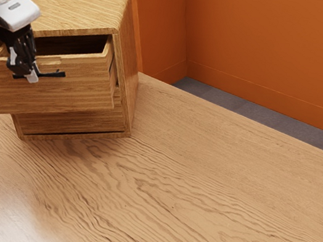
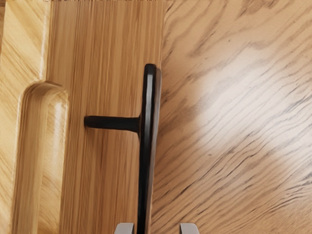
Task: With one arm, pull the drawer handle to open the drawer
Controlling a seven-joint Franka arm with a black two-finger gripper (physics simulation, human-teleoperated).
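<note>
Black bar handle [image 2: 148, 146] of the part-open oak drawer [image 1: 61, 87], at the exterior view's left, sits loosely between my narrowly parted hand [image 1: 25, 75], so I judge a skewed pull could let it slip out.

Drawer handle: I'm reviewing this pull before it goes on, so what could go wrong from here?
1. The gripper sits near the middle of the black handle, but a crooked pull may still skew the partly open top drawer and jam it.
2. In the wrist view a gap shows between the handle and one fingertip, so the handle could slip free.
</note>
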